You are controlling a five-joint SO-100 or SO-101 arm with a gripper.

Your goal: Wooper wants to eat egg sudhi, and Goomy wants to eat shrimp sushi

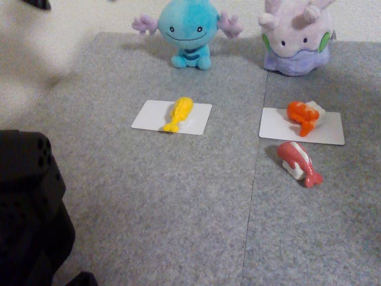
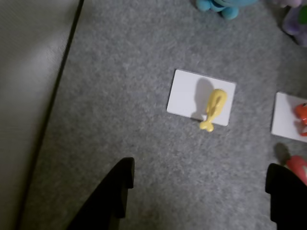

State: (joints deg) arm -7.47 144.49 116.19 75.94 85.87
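Two white rectangular cards on grey carpet tiles: left card (image 1: 149, 116) carries the plain yellow egg sushi (image 1: 178, 113), right card (image 1: 277, 126) the orange striped shrimp sushi (image 1: 303, 116).

Fixed view: round blue Wooper plush (image 1: 187, 30) sits far of the left card, lilac Goomy plush (image 1: 296, 37) far of the right card. Pinkish-red smooth-topped sushi (image 1: 299, 162) lies off-card on the carpet, just near of the right card. Black arm body (image 1: 30, 208) at near left.

Wrist view: pincer (image 2: 204, 187) released, black fingers (image 2: 112, 194) spread wide, nothing between them, near of the egg piece.

Egg sushi long axis runs near-far, slightly tilted, narrow end overhanging the card's near edge. Shrimp tail points near.

Open carpet near of both cards; tile seam (image 1: 256, 179) runs between them; mat edge (image 2: 53, 96) at left in wrist view.
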